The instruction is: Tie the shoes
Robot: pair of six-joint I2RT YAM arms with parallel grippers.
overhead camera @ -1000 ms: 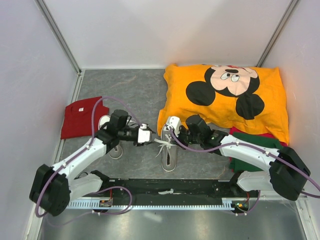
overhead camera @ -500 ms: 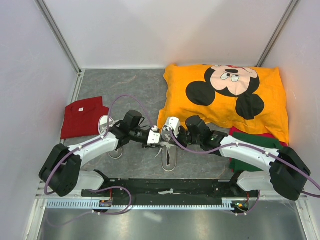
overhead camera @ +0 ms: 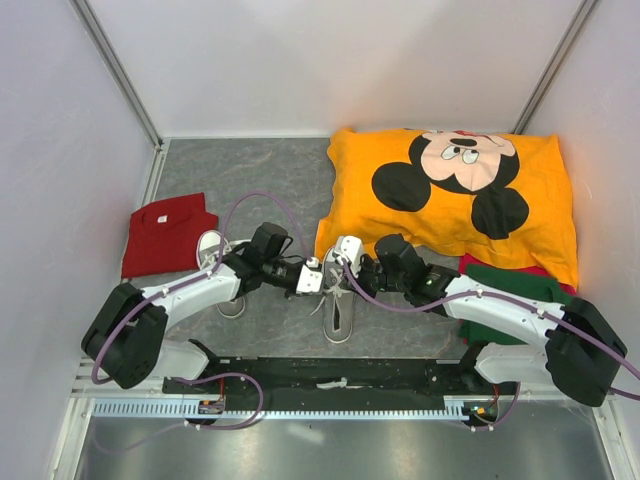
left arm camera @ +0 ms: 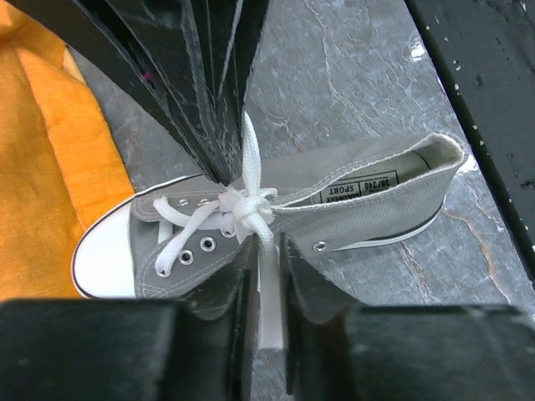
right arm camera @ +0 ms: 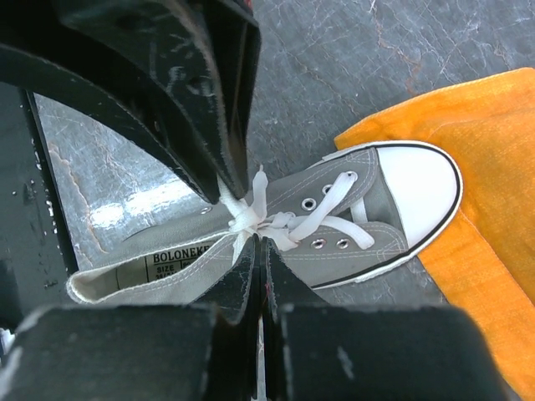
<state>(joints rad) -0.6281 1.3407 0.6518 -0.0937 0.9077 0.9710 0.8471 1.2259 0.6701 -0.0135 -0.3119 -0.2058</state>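
One grey sneaker (overhead camera: 338, 312) with a white toe cap lies between my grippers, toe toward the orange pillow. Its white laces meet in a knot (left arm camera: 245, 205) over the tongue. My left gripper (overhead camera: 312, 278) is slightly open around one lace end (left arm camera: 269, 292), seen between its fingers in the left wrist view (left arm camera: 269, 255). My right gripper (overhead camera: 345, 263) is shut on the other lace end (right arm camera: 242, 243) right at the knot (right arm camera: 261, 251). The sneaker shows in the right wrist view (right arm camera: 418, 188). The second sneaker (overhead camera: 211, 246) lies partly hidden under my left arm.
An orange Mickey Mouse pillow (overhead camera: 450, 190) lies at the back right, touching the sneaker's toe. A folded red cloth (overhead camera: 165, 232) lies at the left. A green cloth (overhead camera: 510, 282) sits under my right arm. Pale walls close in both sides.
My left gripper has moved right to the sneaker's laces and now has a lace end between its slightly open fingers. My right gripper has stayed at the knot.
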